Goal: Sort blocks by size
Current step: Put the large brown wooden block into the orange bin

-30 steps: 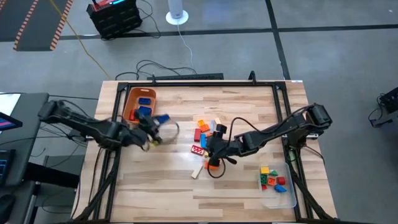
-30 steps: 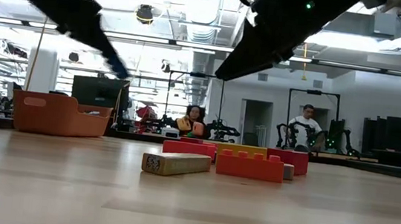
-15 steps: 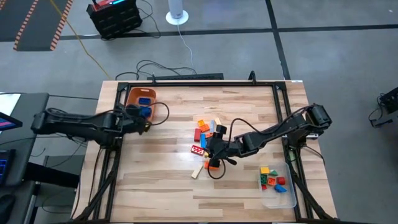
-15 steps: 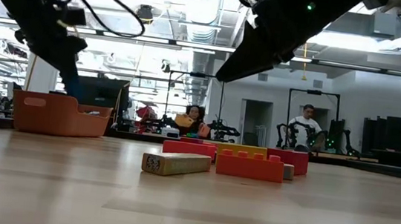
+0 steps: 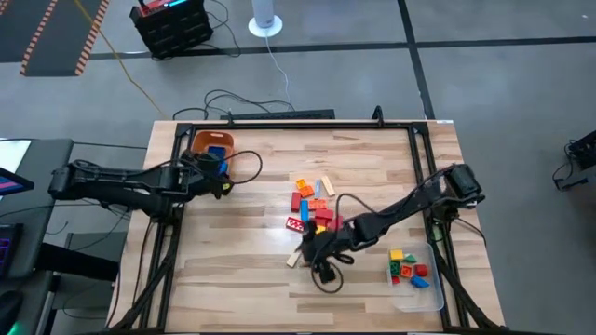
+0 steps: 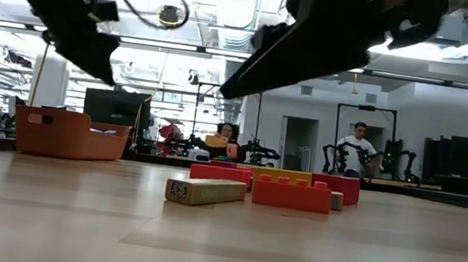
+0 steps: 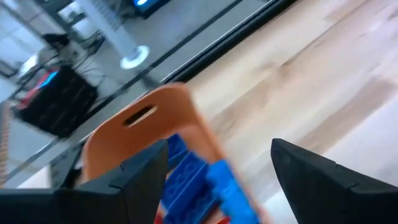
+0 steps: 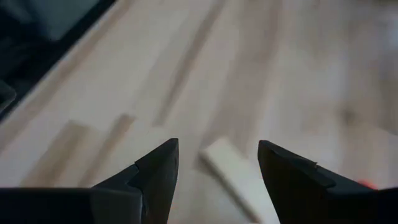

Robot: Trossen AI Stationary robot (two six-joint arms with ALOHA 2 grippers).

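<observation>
The right gripper [image 8: 214, 165] hangs with fingers spread wide and empty just above the long tan wooden block [image 8: 239, 177], apparently lined up to straddle it. Beyond lies the heap of coloured plastic blocks [image 5: 312, 205]. The left gripper [image 7: 217, 171], also open and empty, hovers over the orange plastic bin [image 7: 134, 130] holding long blue bricks [image 7: 199, 180], apparently where long pieces go.

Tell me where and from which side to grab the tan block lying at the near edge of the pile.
Take the tan block across its two long sides near the middle, coming straight down from above. It lies flat on the table, a long narrow bar, so its short width likely fits between the fingers. The right end effector, open, is above it, its fingers framing one end in the wrist view.
</observation>
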